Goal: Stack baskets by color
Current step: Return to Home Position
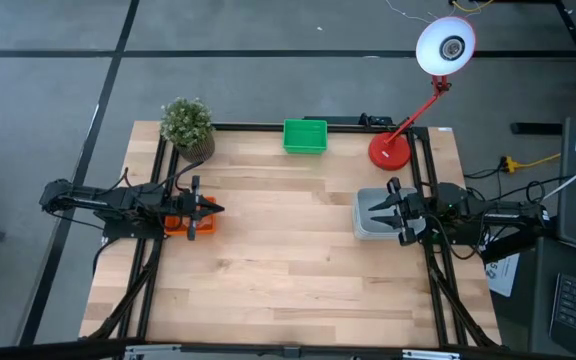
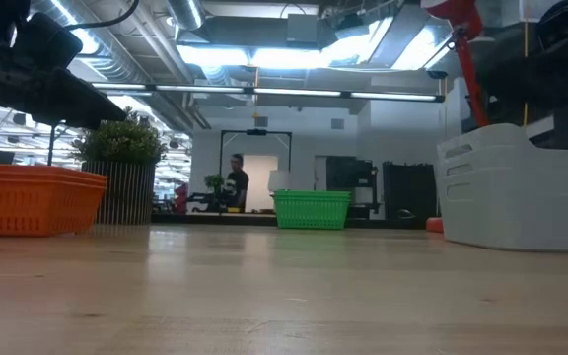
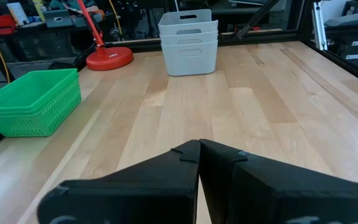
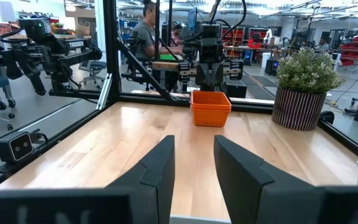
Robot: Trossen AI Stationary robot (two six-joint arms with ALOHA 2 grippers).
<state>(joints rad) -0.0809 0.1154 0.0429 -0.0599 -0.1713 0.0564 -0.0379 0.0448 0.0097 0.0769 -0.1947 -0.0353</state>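
From above, you see three single-colour piles, so the sorting looks done. The orange stack (image 1: pixel 175 226) sits under the left gripper (image 1: pixel 208 208) and the grey stack (image 1: pixel 366 228) under the right gripper (image 1: pixel 380 212). The green stack (image 1: pixel 305 136) is at the far edge.

The low view cuts off both grippers.

Left wrist view: the fingers meet, empty.

Right wrist view: the fingers stand apart, holding nothing.

You can't count the baskets per pile.

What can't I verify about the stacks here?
High view: left gripper covers much of the orange perforated plastic basket stack; right gripper overlaps the pale grey plastic basket stack.
High view: green perforated plastic baskets seen from above, count unreadable.
Low view: left edge cuts the orange stack.
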